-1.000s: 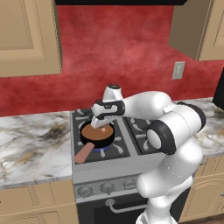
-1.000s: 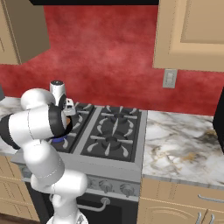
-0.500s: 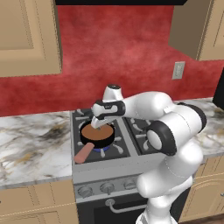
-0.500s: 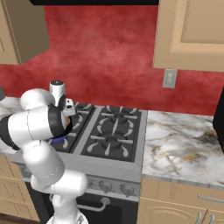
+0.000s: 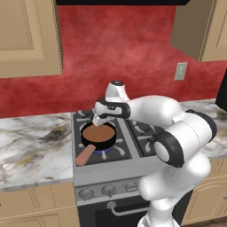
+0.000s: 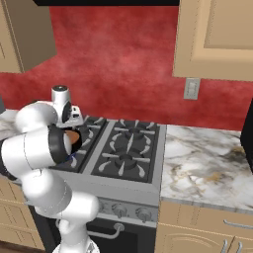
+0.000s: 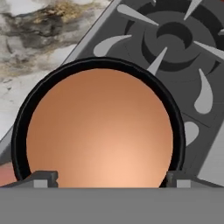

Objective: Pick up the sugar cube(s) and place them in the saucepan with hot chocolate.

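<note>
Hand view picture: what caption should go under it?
Open end effector poised right above the black saucepan of brown hot chocolate on the stove.

We see a home kitchen: a gas stove (image 5: pixel 108 146) set into a marble worktop (image 5: pixel 31 146), tan wall cabinets (image 5: pixel 26 37) and a red backsplash (image 5: pixel 115 48)

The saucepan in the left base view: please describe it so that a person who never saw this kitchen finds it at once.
Find the stove between the marble counters, under the red wall. On its front left burner sits the saucepan, directly below the open gripper. It is a small round black pan full of brown liquid, with a short pink handle pointing towards the stove's front.
</note>
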You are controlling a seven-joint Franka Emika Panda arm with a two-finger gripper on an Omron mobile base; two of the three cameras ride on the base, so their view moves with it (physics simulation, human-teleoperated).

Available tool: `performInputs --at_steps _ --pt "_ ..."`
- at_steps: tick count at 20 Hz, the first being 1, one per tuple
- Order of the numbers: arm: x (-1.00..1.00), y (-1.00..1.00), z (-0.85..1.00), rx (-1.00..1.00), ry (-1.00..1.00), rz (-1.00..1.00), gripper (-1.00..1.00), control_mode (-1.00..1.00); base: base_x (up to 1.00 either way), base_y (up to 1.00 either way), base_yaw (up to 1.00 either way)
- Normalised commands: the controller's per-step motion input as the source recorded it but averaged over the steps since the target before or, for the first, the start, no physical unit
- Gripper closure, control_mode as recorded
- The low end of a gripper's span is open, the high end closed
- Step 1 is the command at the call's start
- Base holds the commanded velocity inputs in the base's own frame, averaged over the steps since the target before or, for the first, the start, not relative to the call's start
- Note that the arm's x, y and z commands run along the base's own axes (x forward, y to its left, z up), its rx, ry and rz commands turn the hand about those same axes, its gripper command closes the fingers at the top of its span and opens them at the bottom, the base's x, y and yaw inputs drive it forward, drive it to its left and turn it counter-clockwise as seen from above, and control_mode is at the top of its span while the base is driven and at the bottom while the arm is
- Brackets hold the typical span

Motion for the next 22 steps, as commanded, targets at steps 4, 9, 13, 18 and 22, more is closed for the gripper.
performInputs --at_steps 4,9,13,18,22 --pt "0.0 -0.19 0.52 0.0 -0.06 0.0 -1.0 -1.0 0.0 0.0 0.0" --pt "-0.01 -0.61 0.12 0.06 -0.05 0.0 -1.0 -1.0 0.0 0.0 0.0" --pt "0.0 -0.59 0.03 0.09 -0.04 0.0 -1.0 -1.0 0.0 0.0 0.0" --pt "0.0 -0.58 0.08 0.09 0.0 0.0 -1.0 -1.0 0.0 0.0 0.0" --pt "0.0 -0.55 0.07 0.09 0.0 0.0 -1.0 -1.0 0.0 0.0 0.0"
